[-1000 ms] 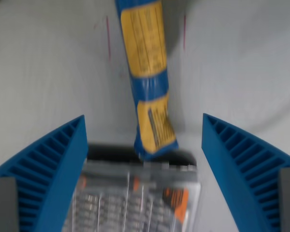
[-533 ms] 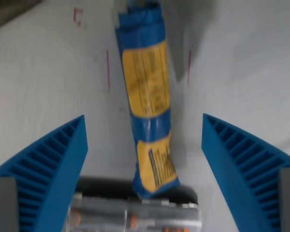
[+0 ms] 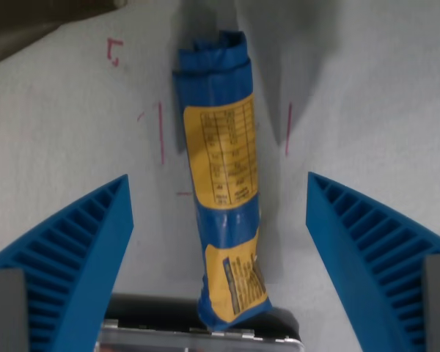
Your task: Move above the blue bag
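The camera has slid forward: the bag (image 3: 225,183) now shows nearly whole, its rolled top in view near the frame's upper edge, where a second ago it ran off the top. It lies lengthwise on the white table (image 3: 381,95), centred between the fingers (image 3: 73,257). The gripper (image 3: 220,242) hangs wide open, holding nothing. The clear case (image 3: 198,334) has dropped to a sliver at the bottom, the bag's lower end overlapping it.

One blue bag (image 3: 224,183) with two yellow labels, lying on the worktop (image 3: 374,95). One clear case with a dark rim (image 3: 198,330) at the bottom edge. Two blue ribbed fingers (image 3: 81,257) on one pincer (image 3: 220,257). Several red marks (image 3: 160,132).
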